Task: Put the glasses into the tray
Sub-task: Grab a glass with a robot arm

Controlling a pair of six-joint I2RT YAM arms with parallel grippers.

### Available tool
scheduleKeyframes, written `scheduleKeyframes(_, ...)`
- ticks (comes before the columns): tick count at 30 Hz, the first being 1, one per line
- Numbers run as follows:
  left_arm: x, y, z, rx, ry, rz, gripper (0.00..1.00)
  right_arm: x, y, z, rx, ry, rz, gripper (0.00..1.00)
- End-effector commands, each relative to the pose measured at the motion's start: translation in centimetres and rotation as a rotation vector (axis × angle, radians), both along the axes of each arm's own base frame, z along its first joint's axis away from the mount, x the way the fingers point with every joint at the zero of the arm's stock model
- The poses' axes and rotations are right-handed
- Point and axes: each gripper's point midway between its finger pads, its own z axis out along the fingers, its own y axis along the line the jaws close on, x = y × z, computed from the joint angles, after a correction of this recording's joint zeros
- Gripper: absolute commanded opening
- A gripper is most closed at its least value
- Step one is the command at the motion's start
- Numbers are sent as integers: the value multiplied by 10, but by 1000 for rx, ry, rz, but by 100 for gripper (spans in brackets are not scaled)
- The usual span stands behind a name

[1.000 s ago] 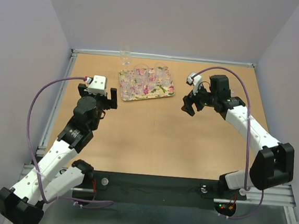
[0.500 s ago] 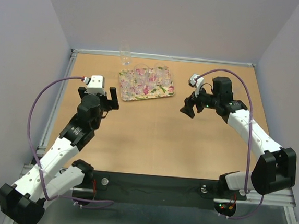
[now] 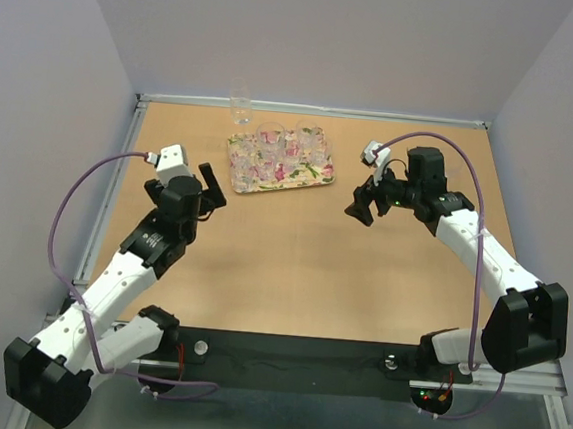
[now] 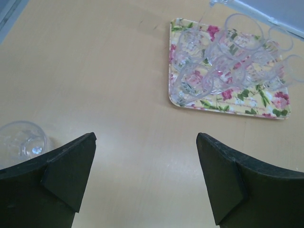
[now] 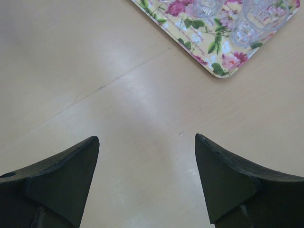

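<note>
left tool (image 4: pixel 146 137) left of the tray (image 4: pixel 237 102), right tool (image 5: pixel 146 137) right of it, both spread apart, empty. glasses (image 4: pixel 223 61) clustered on tray (at least two glasses off it).

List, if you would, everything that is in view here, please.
tray: one, cream with pink flowers and green leaves, far middle of the table
glasses on tray: several, clear, crowded together; exact count unclear
glass at far wall: one, clear, off the tray, behind it
glass on table: one, clear, off the tray, beside the left gripper
table: one, tan
cables: two, purple, one looping over each arm
arms: two, white and black, reaching in from the near edge
left gripper: one, black, open and empty, left of the tray
right gripper: one, black, open and empty, right of the tray
</note>
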Motion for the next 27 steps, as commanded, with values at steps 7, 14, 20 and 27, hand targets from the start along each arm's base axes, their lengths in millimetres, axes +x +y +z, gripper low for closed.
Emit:
scheduleKeyframes(7, -5, 43, -31, -136, 116, 368, 97, 5, 1, 12, 19, -58, -8, 86)
scheduleKeyframes(14, 13, 73, -46, -85, 224, 466, 95, 6, 0, 10, 17, -55, -9, 86)
scheduleKeyframes(20, 18, 88, -64, -55, 347, 554, 90, 7, -1, 9, 10, -57, -17, 86)
scheduleKeyframes(27, 15, 97, -80, -55, 426, 594, 85, 7, -2, 7, 7, -55, -19, 86)
